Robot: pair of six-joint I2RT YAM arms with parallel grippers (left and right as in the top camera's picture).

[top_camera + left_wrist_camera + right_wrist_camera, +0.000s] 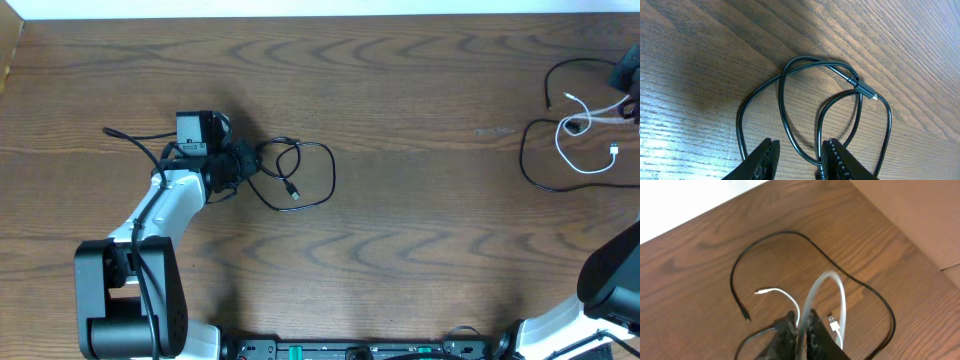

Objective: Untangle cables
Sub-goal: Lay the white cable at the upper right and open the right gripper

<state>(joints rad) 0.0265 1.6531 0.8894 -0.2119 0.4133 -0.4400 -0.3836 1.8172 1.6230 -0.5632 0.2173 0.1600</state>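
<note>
A black cable (782,95) lies in overlapping loops on the wooden table, its plug (866,91) at the right. My left gripper (801,144) is open at the loops' near side. One strand lies on the table below the fingers. From overhead this coil (325,175) sits just right of the left gripper (240,165). At the table's far right, my right gripper (801,315) is shut on the white cable (840,287), which arches up from the jaws. Another black cable (805,236) curves around it on the table.
The table's back edge (320,16) meets a white surface. The white cable's USB plug (832,321) lies to the front left of the right fingers. The left arm's base (125,300) stands at the front left, and a thick robot wire (135,140) trails behind the left wrist.
</note>
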